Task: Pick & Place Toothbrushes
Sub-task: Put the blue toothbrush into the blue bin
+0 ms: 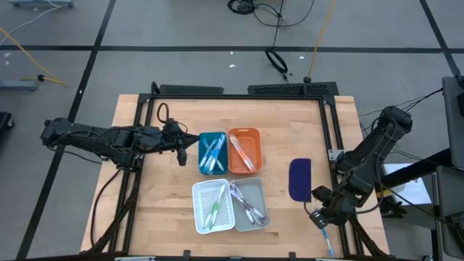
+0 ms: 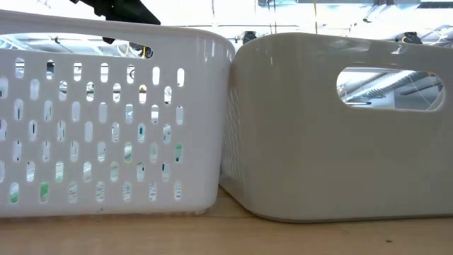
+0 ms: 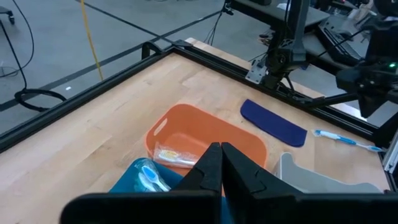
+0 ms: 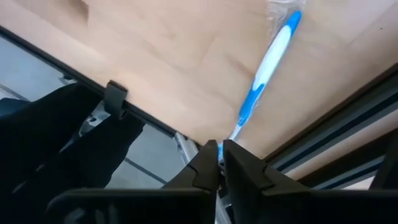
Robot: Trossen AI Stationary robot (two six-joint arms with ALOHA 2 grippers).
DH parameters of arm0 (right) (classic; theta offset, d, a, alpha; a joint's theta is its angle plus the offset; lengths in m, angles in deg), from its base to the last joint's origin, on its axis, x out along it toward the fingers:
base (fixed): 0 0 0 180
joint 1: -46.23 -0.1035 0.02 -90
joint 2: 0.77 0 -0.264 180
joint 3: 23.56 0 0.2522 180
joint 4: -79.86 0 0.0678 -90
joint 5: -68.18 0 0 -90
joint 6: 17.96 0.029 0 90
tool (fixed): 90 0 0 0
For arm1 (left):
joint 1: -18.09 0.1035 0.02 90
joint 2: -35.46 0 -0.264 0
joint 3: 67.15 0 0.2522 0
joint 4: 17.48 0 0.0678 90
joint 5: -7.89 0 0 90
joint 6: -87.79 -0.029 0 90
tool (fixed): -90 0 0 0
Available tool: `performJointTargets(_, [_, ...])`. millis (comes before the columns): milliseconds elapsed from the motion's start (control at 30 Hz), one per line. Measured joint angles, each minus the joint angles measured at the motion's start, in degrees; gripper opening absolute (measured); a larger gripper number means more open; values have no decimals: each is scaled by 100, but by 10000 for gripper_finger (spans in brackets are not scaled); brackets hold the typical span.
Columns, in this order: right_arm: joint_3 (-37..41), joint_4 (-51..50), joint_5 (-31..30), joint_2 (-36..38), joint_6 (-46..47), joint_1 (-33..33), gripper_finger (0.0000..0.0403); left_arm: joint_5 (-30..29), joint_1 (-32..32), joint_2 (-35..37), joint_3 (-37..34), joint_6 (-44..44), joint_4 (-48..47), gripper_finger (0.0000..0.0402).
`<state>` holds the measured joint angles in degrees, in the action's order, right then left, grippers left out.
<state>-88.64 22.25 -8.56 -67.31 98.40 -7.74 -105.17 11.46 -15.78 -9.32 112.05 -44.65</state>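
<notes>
A blue-white toothbrush (image 4: 266, 68) is lying on the table below the right gripper (image 4: 217, 163), pressed nearly together, at the table's (image 1: 152, 196) near right corner. Its long axis is running straight ahead from the fingers. The left gripper (image 3: 221, 163), pressed together, is being held over the blue tray (image 1: 202, 139), far away.

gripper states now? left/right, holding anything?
Left gripper: closed, empty, above the blue tray.
Right gripper: closed, empty, above the blue-and-white toothbrush, at the table's right edge.
</notes>
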Motion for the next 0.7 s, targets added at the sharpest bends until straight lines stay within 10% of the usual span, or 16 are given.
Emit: performJointTargets(700, [923, 723, 2, 68, 599, 2, 221, -4, 0, 0, 2, 23, 4, 10])
